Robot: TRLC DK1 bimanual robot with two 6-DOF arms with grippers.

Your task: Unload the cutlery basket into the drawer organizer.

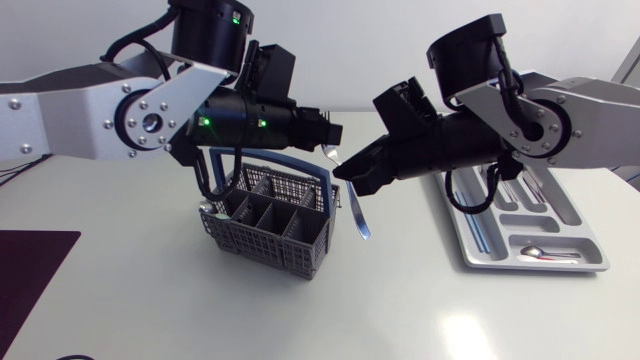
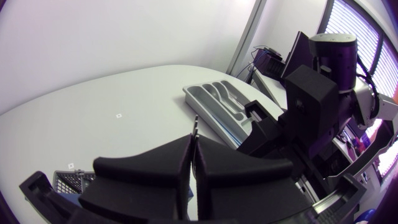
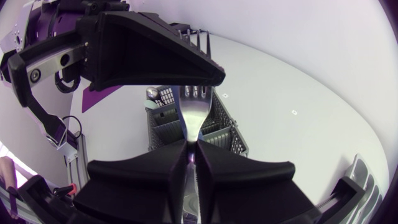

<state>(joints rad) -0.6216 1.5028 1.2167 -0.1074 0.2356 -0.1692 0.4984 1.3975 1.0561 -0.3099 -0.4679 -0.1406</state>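
A metal fork [image 1: 357, 212] hangs in the air just right of the grey cutlery basket [image 1: 270, 232], which has a blue handle. My left gripper [image 1: 333, 133] is shut on the fork's tine end; the tines [image 2: 195, 122] poke out between its fingers. Just below it, my right gripper [image 1: 343, 172] is shut on the fork's neck [image 3: 191, 127], and the handle dangles under it. The grey drawer organizer [image 1: 530, 225] lies at the right, partly behind my right arm. A spoon [image 1: 545, 256] rests in its front compartment.
The basket [image 3: 225, 132] stands under and ahead of the right gripper [image 3: 191, 148], with a spoon's bowl [image 3: 152, 93] showing at one corner. A dark purple mat [image 1: 30, 270] lies at the front left. Bare white table lies in front of the basket and organizer.
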